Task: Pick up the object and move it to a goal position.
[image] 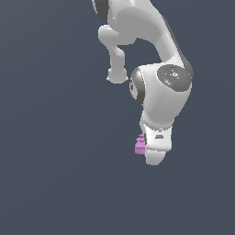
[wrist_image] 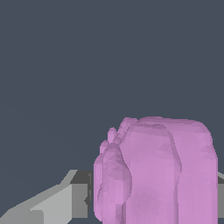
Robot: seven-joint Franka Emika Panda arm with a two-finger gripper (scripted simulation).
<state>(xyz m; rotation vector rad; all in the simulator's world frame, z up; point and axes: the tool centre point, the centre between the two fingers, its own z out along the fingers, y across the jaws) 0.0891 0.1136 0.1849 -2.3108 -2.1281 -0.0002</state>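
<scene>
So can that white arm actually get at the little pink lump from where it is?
Probably yes. The pink lump sits right against the tool, with a grey finger beside it and nothing in between.

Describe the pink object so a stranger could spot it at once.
Follow the white arm down to its lowest end. The object sits tight against that end, on the exterior view's left. It is small, lumpy and ridged, and the only pink-purple thing among white and grey.
</scene>
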